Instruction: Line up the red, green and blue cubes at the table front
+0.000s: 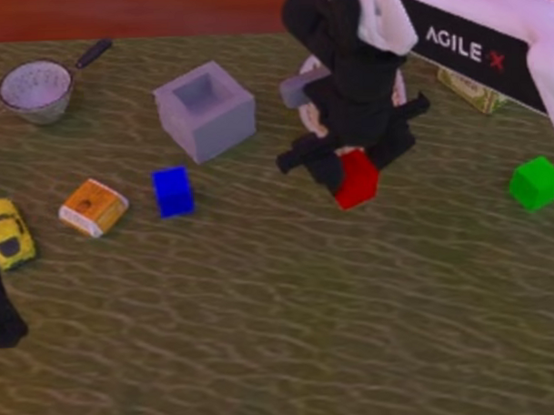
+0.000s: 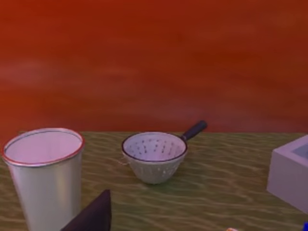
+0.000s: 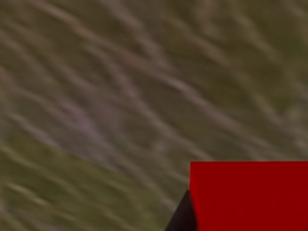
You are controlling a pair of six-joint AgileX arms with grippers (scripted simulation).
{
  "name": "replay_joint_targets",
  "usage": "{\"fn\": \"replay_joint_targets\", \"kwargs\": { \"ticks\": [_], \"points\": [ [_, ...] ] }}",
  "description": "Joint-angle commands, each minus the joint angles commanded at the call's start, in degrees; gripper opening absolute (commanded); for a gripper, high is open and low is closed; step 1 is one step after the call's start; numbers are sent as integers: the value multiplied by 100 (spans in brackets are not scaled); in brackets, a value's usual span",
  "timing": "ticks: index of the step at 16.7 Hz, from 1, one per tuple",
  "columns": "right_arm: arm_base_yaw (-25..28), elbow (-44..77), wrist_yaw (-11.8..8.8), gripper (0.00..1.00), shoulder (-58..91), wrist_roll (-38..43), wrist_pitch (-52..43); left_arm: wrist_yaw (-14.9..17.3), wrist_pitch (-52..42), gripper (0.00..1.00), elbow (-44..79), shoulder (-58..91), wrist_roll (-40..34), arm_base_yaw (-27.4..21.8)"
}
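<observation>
- Top view: the right gripper (image 1: 349, 173) hangs over the table's (image 1: 281, 335) middle, its black fingers (image 1: 326, 169) down at the red cube (image 1: 357, 178); the cube shows just below and right of the wrist, partly hidden by it.
- Right wrist view: the red cube (image 3: 250, 195) fills one corner with a dark fingertip (image 3: 183, 216) right against its side; I read the claw as clamped on the cube.
- Whether the cube touches the table or is lifted off it, I cannot tell.
- Behind the claw, under the arm, a pale round thing (image 1: 312, 115) peeks out, and a small box (image 1: 471, 90) lies beside the arm's white link.
- Right of the claw, well apart, the green cube (image 1: 536, 182) sits near the table's right edge.
- Left of the claw, the blue cube (image 1: 173, 191) sits alone; behind it stands the hollow grey block (image 1: 205, 110).
- Farther left lie the orange-and-white box (image 1: 93, 207) and a yellow toy car (image 1: 7, 232), and a colander (image 1: 36, 88) sits at the far left back.
- The left gripper (image 1: 2, 308) is parked at the table's left edge; its fingers' state cannot be told.
- Left wrist view: a metal cup (image 2: 45, 175), the colander (image 2: 154, 156) and a corner of the grey block (image 2: 291, 171) stand before a red-brown wall.
</observation>
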Motion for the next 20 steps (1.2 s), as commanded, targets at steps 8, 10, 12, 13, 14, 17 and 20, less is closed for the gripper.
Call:
{"fn": "replay_joint_targets", "kwargs": {
  "ticks": [8,10,12,13,14,17,20],
  "points": [
    [877,-188,54,0,-168,1647,-48,0,0,100,0,0,0,0],
    [1274,-324,74,0,-269,2474,-65,0,0,100,0,0,0,0],
    [1684,-468,92,0,-376,3347,-82,0,0,100,0,0,0,0],
    [1884,-540,101,0,-433,3767,-87,0,0,100,0,0,0,0],
    [2072,-610,109,0,-494,4150,-86,0,0,100,0,0,0,0],
    [2517,-786,135,0,-680,4976,-58,0,0,100,0,0,0,0],
    [2686,-856,149,0,-770,5249,-34,0,0,100,0,0,0,0]
  ]
}}
